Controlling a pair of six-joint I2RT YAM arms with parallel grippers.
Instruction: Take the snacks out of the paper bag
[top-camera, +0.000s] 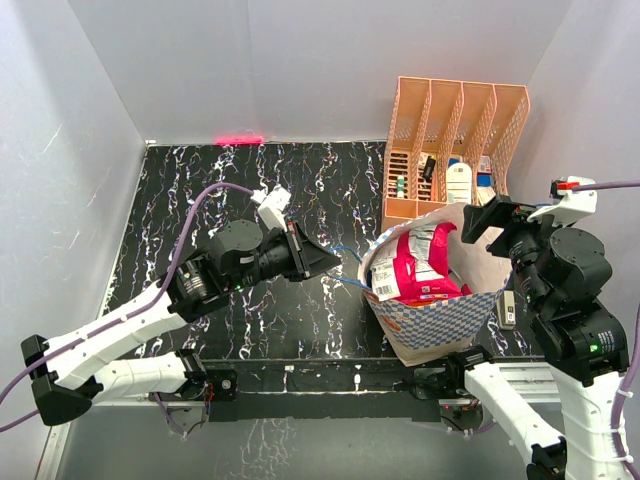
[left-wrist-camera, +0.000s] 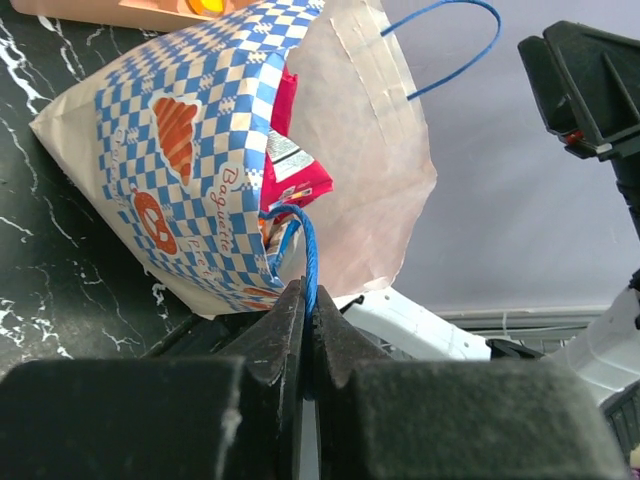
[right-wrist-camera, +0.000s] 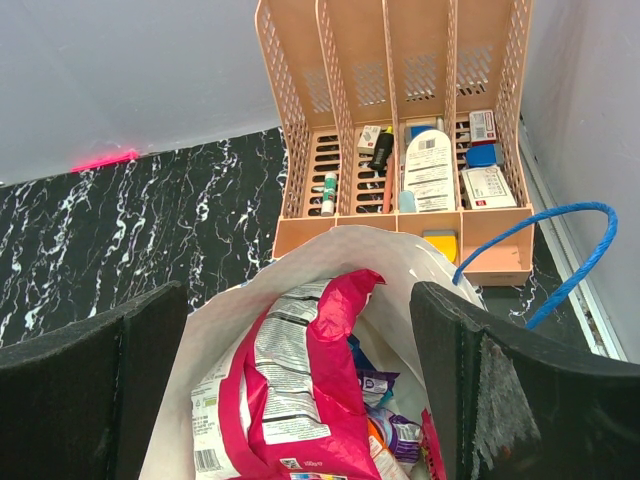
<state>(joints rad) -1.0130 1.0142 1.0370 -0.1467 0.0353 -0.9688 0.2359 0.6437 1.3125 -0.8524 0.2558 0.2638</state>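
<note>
— Location first: where is the paper bag (top-camera: 440, 322)?
— On the right side of the black marbled worktop (top-camera: 220, 190), just in front of the peach organizer (top-camera: 455, 110), with its mouth open.
— And the snacks (right-wrist-camera: 380, 400)?
— Inside the bag. A magenta-and-silver packet (right-wrist-camera: 300, 390) stands tallest, reaching up to the rim. Smaller packets, purple and orange among them, lie lower down beside it in the right wrist view.
— What is happening on the left?
— The left fingers (left-wrist-camera: 275, 335) are pressed together on a blue cord handle (left-wrist-camera: 308, 250) at the bag's left side. The cord rises out of the pinch towards the checkered wall.
— And on the right?
— The right fingers (right-wrist-camera: 100, 390) are spread wide above the bag's mouth, one at each side of their own camera's view, and they hold nothing. The other handle (right-wrist-camera: 580, 250) arches free at the bag's right edge.
</note>
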